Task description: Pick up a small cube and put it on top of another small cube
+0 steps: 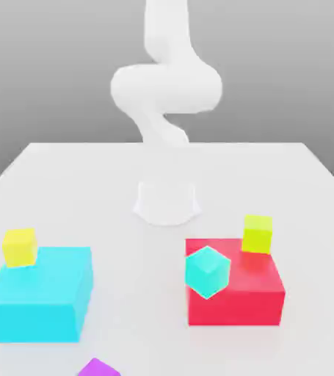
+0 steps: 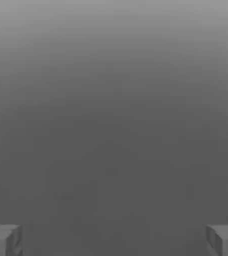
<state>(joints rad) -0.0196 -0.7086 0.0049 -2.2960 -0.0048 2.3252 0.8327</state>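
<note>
The gripper point(image 2: 114, 240) is spread wide and empty. The small purple cube point(image 1: 98, 368) is seen at the table's point(image 1: 162, 169) near edge; it should be approached from above, squarely centred.

small purple cube point(image 1: 98, 368), seemingly tilted, on table at exterior view's near edge

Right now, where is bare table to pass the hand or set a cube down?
Free: the lane between the cyan block and the red block, and the far table beside the arm's base. Crowded: the red block, with its teal cube and yellow cube.
</note>
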